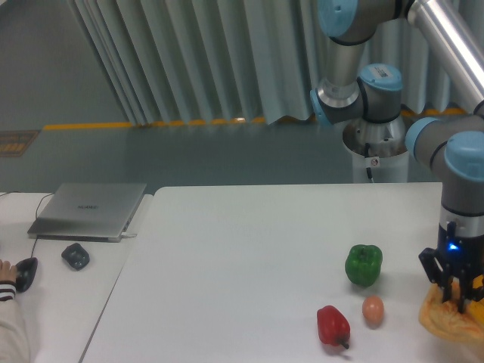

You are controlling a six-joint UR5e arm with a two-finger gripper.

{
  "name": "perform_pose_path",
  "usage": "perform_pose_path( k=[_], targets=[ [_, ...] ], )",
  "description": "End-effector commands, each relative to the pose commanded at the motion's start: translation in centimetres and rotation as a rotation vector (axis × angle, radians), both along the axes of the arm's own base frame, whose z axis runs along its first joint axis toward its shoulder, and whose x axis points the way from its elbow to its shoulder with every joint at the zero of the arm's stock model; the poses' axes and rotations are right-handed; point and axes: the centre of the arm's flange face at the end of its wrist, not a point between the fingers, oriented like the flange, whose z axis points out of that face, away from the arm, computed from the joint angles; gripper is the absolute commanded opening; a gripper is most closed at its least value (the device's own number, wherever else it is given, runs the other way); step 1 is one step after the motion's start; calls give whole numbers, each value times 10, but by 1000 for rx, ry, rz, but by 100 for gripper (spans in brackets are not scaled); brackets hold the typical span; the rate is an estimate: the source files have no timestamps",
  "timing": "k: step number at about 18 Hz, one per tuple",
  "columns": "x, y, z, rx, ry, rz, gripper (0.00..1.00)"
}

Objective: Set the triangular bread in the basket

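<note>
My gripper [459, 296] points straight down at the table's front right, its dark fingers holding a yellow-orange shape. That shape is the bread, held in front of the yellow basket [442, 324], which is cut off by the right frame edge. The golden surface right under the fingertips is the triangular bread. I can tell it apart from the basket, so the bread shows clearly. The fingers are closed on the bread.
A green bell pepper [364, 265], a small tan egg [373, 310] and a red bell pepper [333, 325] lie left of the basket. A closed laptop [89, 209] and a dark mouse [75, 256] sit on the left table. A person's hand [9, 272] is at the left edge.
</note>
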Motion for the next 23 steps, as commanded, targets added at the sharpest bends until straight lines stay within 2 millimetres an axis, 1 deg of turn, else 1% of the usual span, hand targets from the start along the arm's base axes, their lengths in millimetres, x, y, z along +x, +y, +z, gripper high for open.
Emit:
perform_pose_path(
  k=[1, 2, 6, 8, 10, 12, 14, 16, 17, 18, 19, 20, 21, 23],
  targets=[
    [-6, -4, 9, 2, 13, -13, 28],
    [-8, -5, 12, -4, 10, -25, 28],
    [-26, -23, 10, -31, 34, -114, 28],
    [-39, -38, 1, -57, 42, -161, 30],
    [-45, -47, -4, -124, 71, -214, 30],
    [-46, -48, -8, -149, 76, -219, 31],
    [-48, -46, -18, -154, 65, -218, 34],
    [-52, -49, -20, -156, 64, -220, 35],
    [-53, -49, -22, -155, 63, -222, 42],
    [-54, -48, -25, -159, 59, -222, 59],
    [-54, -48, -27, -159, 57, -219, 66],
    [-53, -47, -29, -159, 58, -222, 81],
    [-51, -46, -31, -156, 63, -222, 100],
    [-49, -46, -36, -151, 72, -218, 100]
  ],
)
